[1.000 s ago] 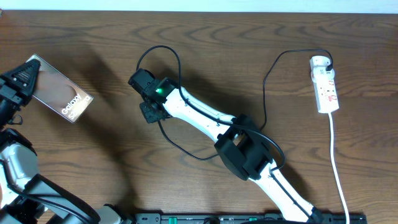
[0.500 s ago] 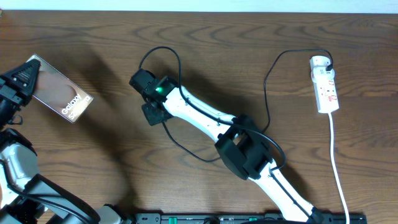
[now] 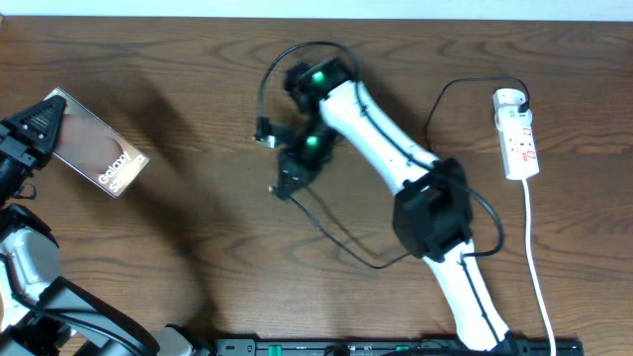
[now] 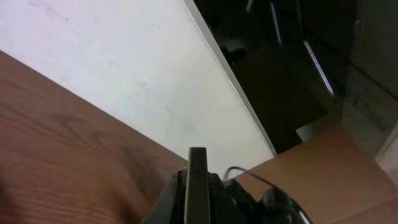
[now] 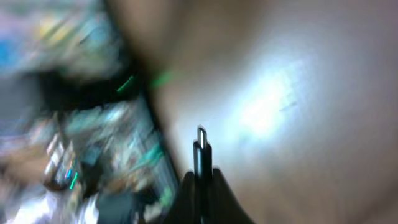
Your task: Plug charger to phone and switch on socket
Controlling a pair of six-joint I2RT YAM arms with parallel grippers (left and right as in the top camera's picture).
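The phone point(image 3: 99, 158) is at the far left with its "Galaxy" face up. My left gripper point(image 3: 40, 124) is shut on its far end. In the left wrist view the phone point(image 4: 197, 171) shows edge-on between the jaws point(image 4: 197, 202). My right gripper point(image 3: 285, 180) is mid-table, well right of the phone, shut on the plug tip of the charger point(image 3: 341, 242). In the blurred right wrist view the plug point(image 5: 201, 146) sticks out from the shut fingers point(image 5: 202, 183). The black cable runs to the white adapter point(image 3: 509, 99) in the socket point(image 3: 521, 143) at the far right.
The socket's white cord point(image 3: 535, 247) runs down the right side to the front edge. The charger cable loops across the wooden table under my right arm point(image 3: 396, 148). A black rail point(image 3: 297, 346) lies along the front edge.
My right arm has swung right and up, carrying the plug farther from the phone. The cable has shifted with it. My left gripper and the phone have not moved.
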